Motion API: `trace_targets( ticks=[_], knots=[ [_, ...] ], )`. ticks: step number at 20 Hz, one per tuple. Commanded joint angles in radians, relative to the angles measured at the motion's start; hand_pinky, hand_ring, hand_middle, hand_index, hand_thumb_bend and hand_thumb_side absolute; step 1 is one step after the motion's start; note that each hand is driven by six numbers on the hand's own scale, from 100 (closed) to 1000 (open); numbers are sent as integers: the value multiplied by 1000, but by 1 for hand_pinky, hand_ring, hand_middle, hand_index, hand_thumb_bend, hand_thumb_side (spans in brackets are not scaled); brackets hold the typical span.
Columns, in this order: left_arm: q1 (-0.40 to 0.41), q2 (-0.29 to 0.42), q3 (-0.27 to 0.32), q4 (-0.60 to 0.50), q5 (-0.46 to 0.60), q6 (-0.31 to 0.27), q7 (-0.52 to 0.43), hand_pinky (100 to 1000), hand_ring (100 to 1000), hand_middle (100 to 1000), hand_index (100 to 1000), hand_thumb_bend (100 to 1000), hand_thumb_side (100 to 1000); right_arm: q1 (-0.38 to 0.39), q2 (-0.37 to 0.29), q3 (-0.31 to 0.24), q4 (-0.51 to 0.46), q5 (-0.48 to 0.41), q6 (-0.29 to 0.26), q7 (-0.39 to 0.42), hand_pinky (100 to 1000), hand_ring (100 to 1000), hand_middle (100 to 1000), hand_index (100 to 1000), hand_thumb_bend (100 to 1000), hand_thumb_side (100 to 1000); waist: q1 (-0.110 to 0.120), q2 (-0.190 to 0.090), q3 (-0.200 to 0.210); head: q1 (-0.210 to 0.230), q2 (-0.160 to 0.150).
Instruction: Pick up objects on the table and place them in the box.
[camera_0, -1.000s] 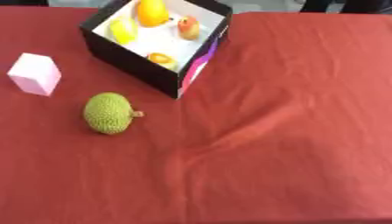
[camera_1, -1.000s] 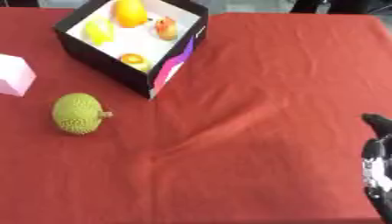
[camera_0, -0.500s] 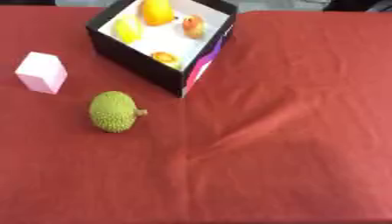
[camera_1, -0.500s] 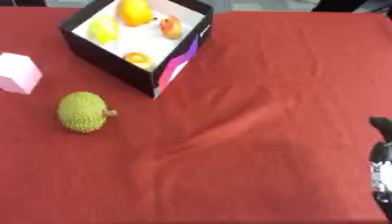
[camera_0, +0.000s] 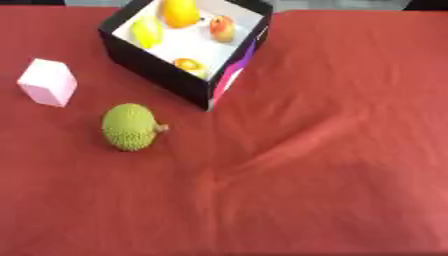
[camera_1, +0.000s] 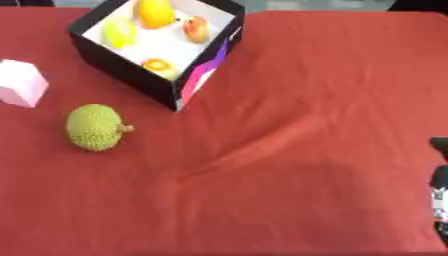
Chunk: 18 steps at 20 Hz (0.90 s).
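**Fingers out of sight, two things left on the counter**

Fingers first: I cannot tell their state. All I get of my right hand (camera_1: 440, 200) is a dark sliver with a pale patch at the right edge of the right eye view, low down and well apart from everything I need to pick up. My left hand shows in neither view.

Working outward from my side, the near half of the counter (camera_0: 350, 200) is red cloth with a crease running diagonally up through the middle. That crease is my first worry: a hand dragged low across it could bunch the cloth and shift what stands on it.

Next comes the durian (camera_0: 129, 127), green and bumpy, lying on its side with a short stem pointing right. It looks rounded enough to roll if I touch it off-centre, and it lies on the left, a long reach for the right hand.

Beyond it, at the left, sits the pink block (camera_0: 48, 82), near the edge of my view, so I may lose sight of it as I reach.

Farthest is the box (camera_0: 157, 65), black outside, white inside, already holding several pieces of fruit. Its near corner points towards the durian; I could clip that wall when carrying something over it.
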Motion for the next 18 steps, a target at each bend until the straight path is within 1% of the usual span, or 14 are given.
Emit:
trace_targets(
  ticks=[1,3,6,10,12,18],
  knots=[
    [-30,15,-7,15,-4,-84,-139,916,912,801,874,512,487,-6,-26,1,-17,-6,7,3,1000,872,759,811,100,521,7,-8,-7,13,-13],
    [-47,3,-13,32,-9,-84,-160,917,904,803,876,494,472,-8,-25,2,-17,-6,12,5,1000,872,759,811,100,523,8,-5,-12,22,-22],
    [-72,-13,-19,51,2,-84,-181,919,892,802,877,459,446,-9,-22,3,-17,-4,18,6,1000,871,758,810,100,522,9,-2,-17,49,-36],
    [-99,-27,-31,55,35,-84,-222,922,893,803,881,435,426,-11,-25,4,-17,-5,15,4,1000,870,758,810,100,521,10,0,-21,74,-41],
    [-113,-35,-38,49,53,-84,-249,922,892,803,881,411,411,-13,-26,6,-17,-7,16,4,1000,869,757,810,100,522,10,1,-24,76,-41],
    [-157,-54,-47,40,110,-84,-324,921,892,804,886,408,407,-16,-23,12,-17,-9,18,21,1000,874,763,816,100,514,13,5,-36,70,-38]
  ],
)
